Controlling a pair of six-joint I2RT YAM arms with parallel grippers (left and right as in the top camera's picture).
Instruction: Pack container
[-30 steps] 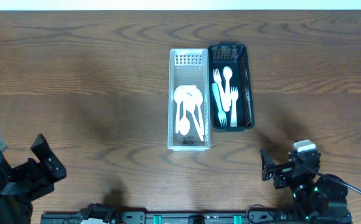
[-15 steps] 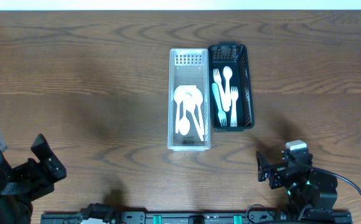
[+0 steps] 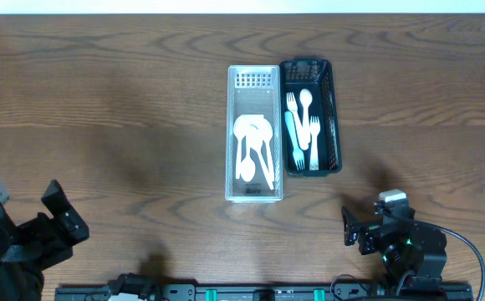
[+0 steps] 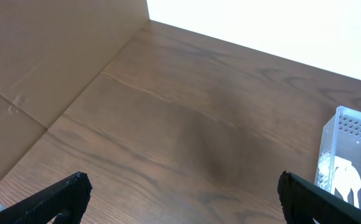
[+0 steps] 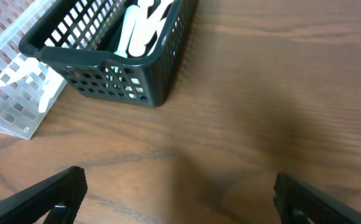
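Moving since the earlier overhead frames: my right gripper (image 3: 358,231) is drifting slightly leftward and toward the near edge of the table (image 3: 125,100); all else is staying put. My left gripper (image 3: 62,216) is hovering at the near left corner, fingers spread wide and holding nothing. Its wrist view is showing bare wood, a cardboard panel (image 4: 37,56) on the left, and one corner of the clear container (image 3: 229,134). That container is lying at the table's centre, its long axis running away from me, with white spoons (image 3: 247,159) already resting inside. Just beside its right wall, the black basket (image 3: 337,125) is holding the remaining forks and spoons (image 3: 303,130), overlapping one another. My right gripper is hanging near the basket's near end, off to its right, jaws likewise wide and empty, well apart from any cutlery.

I am judging the step in hand to be the reach for a piece in the basket, to be carried across into the clear container. To do it well I am planning to rise above the basket rim before travelling over it. I am also planning to turn the jaws so they are closing across a handle rather than along it, and to take the topmost piece; which one is lying on top I am not able to tell from these views. I am meaning as well to keep the fingers off the mesh walls, since a snag could be dragging the basket against the container.
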